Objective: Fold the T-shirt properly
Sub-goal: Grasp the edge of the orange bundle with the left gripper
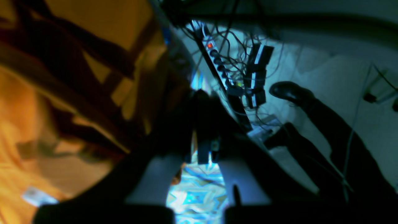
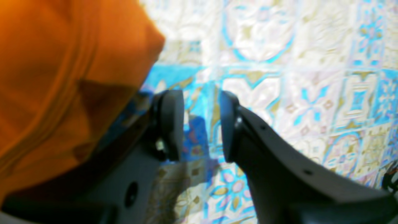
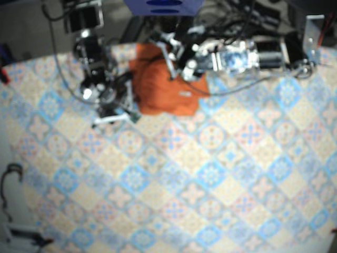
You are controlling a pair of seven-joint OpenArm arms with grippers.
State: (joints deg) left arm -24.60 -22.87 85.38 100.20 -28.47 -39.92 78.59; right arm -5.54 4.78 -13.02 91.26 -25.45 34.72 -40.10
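The orange T-shirt [image 3: 166, 92] lies bunched near the table's far edge. In the left wrist view the T-shirt [image 1: 46, 109] hangs raised and backlit at the left, with a white label [image 1: 34, 196] low on it. My left gripper [image 1: 202, 124] has its dark fingertips pressed together at the cloth's edge; the pinch itself is in shadow. From above, the left gripper [image 3: 171, 55] sits over the shirt's far side. My right gripper [image 2: 200, 124] is open above the patterned cloth with nothing between its pads. The T-shirt [image 2: 62, 62] lies against the outside of its left finger [image 2: 169, 124].
A patterned blue and cream tablecloth [image 3: 210, 184] covers the table. Beyond the far edge are a power strip [image 1: 217, 62], tangled cables and a person's black shoe [image 1: 289, 91] on the floor. Both arm bases [image 3: 89, 47] crowd the far side.
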